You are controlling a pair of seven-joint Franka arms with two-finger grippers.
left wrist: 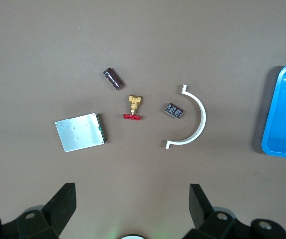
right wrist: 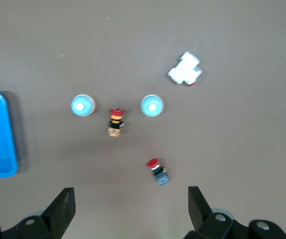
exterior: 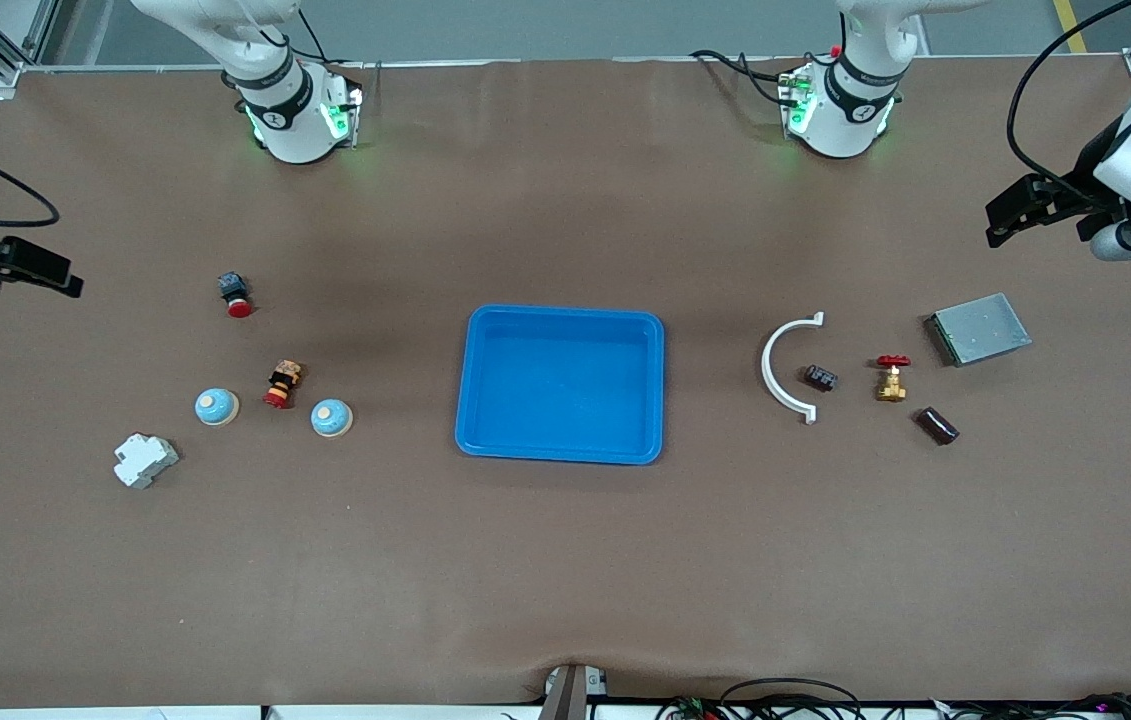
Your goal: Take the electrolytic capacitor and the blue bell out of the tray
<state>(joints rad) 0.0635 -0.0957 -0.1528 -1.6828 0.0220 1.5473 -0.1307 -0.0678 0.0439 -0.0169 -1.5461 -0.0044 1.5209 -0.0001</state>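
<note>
Nearest the front camera on the right arm's half of the worktop (exterior: 565,560) lies a white breaker block (exterior: 145,460); slightly farther stand two blue bells (exterior: 332,417) and (exterior: 216,406) with a red-capped switch (exterior: 282,385) between them, and farther still a second red button (exterior: 235,293). The blue tray (exterior: 561,384) sits mid-worktop, nothing in it. Toward the left arm's end, the dark capacitor (exterior: 936,425) lies nearest, then a brass valve (exterior: 891,378), a small black part (exterior: 820,378) inside the curve of a white arc-shaped clip (exterior: 787,368), and a grey metal box (exterior: 978,328). Both arms hang raised at the worktop's end edges — the left gripper (exterior: 1010,218) over its end, jaws spread and holding nothing; the right gripper (exterior: 45,272) over the other end, jaws likewise released.
</note>
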